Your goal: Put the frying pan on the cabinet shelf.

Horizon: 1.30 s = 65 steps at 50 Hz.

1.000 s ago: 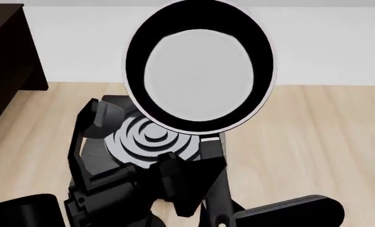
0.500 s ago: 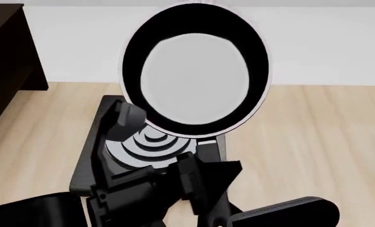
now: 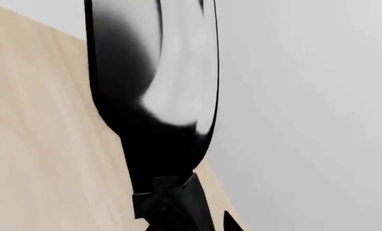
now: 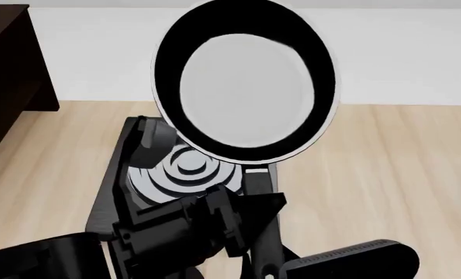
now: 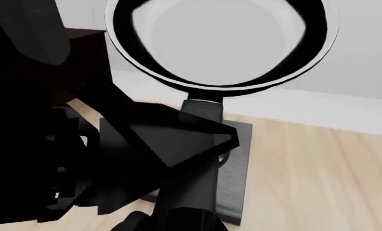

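The frying pan (image 4: 246, 87) hangs in the air above the burner plate, tilted so its pale grey inside faces the head camera. Its long black handle (image 4: 260, 244) runs down toward me. My left gripper (image 4: 242, 218) is shut on the handle close to the pan's bowl; in the left wrist view the pan (image 3: 171, 86) rises edge-on from the left gripper (image 3: 177, 226). The handle (image 5: 187, 202) also runs into my right gripper (image 5: 184, 225), whose jaws are lost in black. The dark cabinet (image 4: 5, 70) stands at the far left, and its shelf board is not distinguishable.
A square black burner plate (image 4: 188, 168) with concentric rings lies on the light wooden tabletop (image 4: 385, 174), under the pan. A white wall (image 4: 408, 52) runs behind the table. In the right wrist view the left arm (image 5: 30, 120) fills one side, in front of the cabinet (image 5: 81, 43).
The left arm shifted, while the pan's outline stayed about the same. The pan stayed at about the same height. The right arm barely moved.
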Motion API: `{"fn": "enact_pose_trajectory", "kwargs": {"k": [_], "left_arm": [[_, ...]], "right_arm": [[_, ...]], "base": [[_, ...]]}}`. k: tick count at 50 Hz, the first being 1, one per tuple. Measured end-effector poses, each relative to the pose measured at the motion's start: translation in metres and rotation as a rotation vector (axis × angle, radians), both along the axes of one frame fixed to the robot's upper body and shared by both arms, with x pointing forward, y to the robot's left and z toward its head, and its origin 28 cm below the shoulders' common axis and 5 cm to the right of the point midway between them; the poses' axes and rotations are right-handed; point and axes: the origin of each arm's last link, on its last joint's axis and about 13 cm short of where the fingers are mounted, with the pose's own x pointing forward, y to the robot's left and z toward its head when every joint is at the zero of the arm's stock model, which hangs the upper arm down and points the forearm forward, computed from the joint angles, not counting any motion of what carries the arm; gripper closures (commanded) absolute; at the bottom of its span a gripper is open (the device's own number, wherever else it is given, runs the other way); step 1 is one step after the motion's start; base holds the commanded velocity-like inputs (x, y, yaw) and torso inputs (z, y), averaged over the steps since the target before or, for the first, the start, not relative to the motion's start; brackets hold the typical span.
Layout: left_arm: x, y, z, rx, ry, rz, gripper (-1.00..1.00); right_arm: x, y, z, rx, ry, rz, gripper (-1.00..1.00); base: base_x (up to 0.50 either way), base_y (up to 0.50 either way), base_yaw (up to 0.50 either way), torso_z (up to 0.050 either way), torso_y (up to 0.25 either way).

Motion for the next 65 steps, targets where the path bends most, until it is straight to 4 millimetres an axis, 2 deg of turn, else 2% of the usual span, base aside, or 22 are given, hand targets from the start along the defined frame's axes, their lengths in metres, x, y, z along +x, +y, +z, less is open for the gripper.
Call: {"fn": "enact_pose_trajectory", "kwargs": {"k": [7, 8, 25, 39, 50, 65], "left_arm": [[0.0, 0.0, 0.001, -0.006, -0.004, 0.003, 1.0], [0.0, -0.001, 0.001, -0.009, -0.005, 0.004, 1.0], [0.021, 0.01, 0.006, 0.062, -0.058, 0.18, 1.0], [0.046, 0.027, 0.018, 0.057, -0.088, 0.332, 1.0], [0.071, 0.05, 0.04, -0.005, -0.068, 0.441, 1.0], [0.107, 0.1, 0.083, -0.113, -0.011, 0.612, 1.0]], "right_arm": [[0.001, 0.0, 0.001, 0.002, -0.007, -0.002, 1.0], [0.001, 0.0, 0.001, 0.002, -0.008, -0.002, -1.0], [0.0, 0.0, 0.004, -0.021, -0.019, -0.004, -1.0], [0.001, -0.002, 0.004, -0.041, -0.018, -0.028, -1.0], [0.001, -0.003, 0.004, -0.042, -0.018, -0.034, -1.0], [0.002, -0.004, 0.002, -0.034, -0.01, -0.04, -1.0]], "base": [[0.0, 0.0, 0.0, 0.001, 0.003], [0.0, 0.0, 0.0, 0.0, 0.0], [0.0, 0.0, 0.0, 0.001, 0.002], [0.0, 0.0, 0.0, 0.0, 0.002], [0.0, 0.0, 0.0, 0.001, 0.002], [0.0, 0.0, 0.0, 0.001, 0.002]]}}
